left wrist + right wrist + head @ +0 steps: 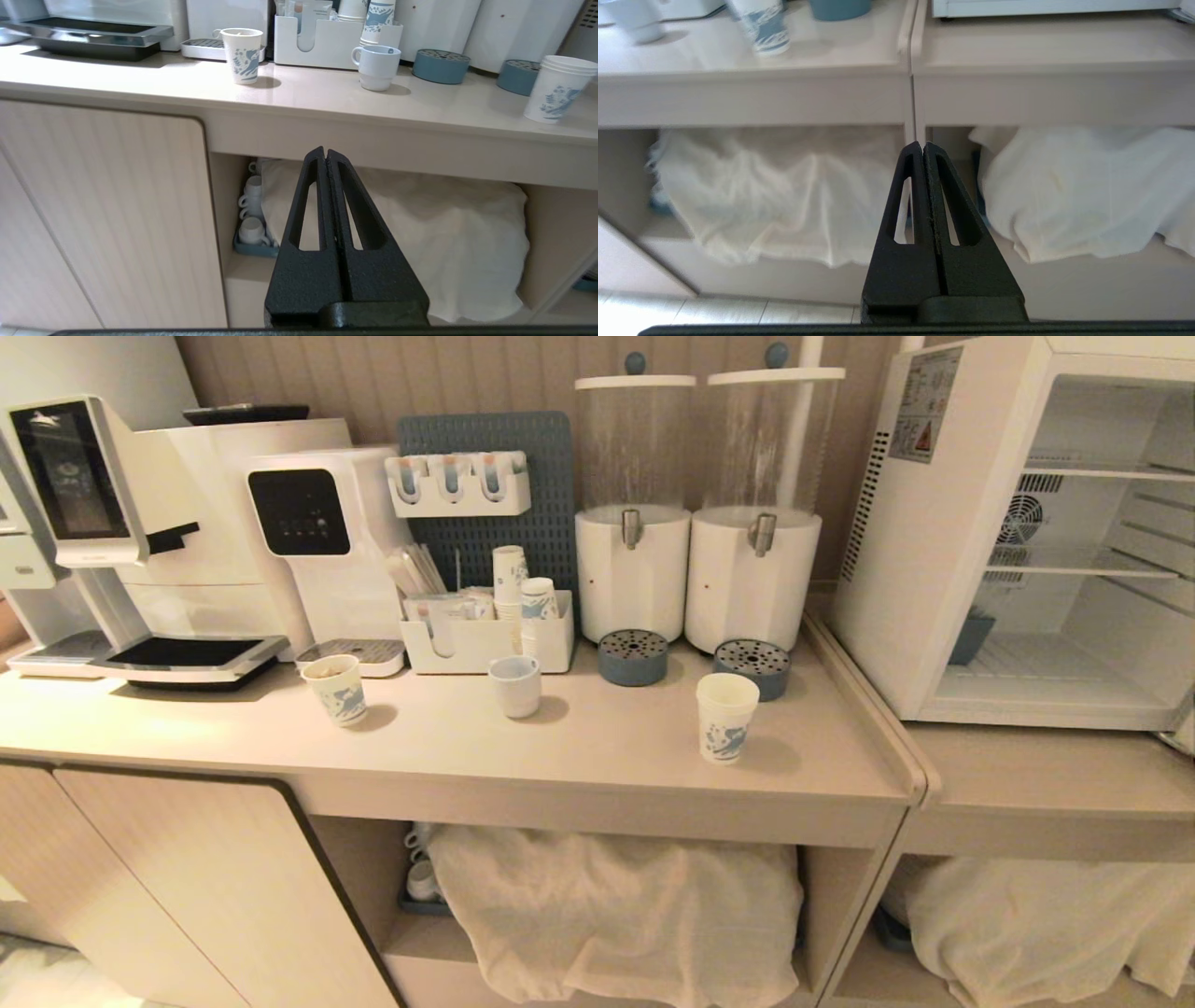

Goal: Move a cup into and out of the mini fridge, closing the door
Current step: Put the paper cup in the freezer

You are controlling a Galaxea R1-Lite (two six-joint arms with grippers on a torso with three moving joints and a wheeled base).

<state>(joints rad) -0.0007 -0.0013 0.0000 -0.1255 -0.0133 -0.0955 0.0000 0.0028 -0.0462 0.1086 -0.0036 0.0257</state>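
The cup [726, 717], tall white paper with a blue print, stands upright near the counter's front right; it also shows in the left wrist view [556, 88] and the right wrist view [761, 23]. The mini fridge [896, 541] sits on the lower counter to the right, its wire shelves and rear fan in plain sight. Only a pale sliver that may be the door [1182, 732] shows at the right edge. My left gripper [325, 151] and right gripper [923, 144] hang shut and empty in front of the open shelves below the countertop. Neither shows in the head view.
A shorter blue-print paper cup [336, 689] and a plain white cup [515, 686] stand further left. Behind are coffee machines [140, 523], an organiser with stacked cups [485, 635], two dispensers [695, 569] and blue drip trays [752, 665]. White cloth [616, 915] fills the shelves below.
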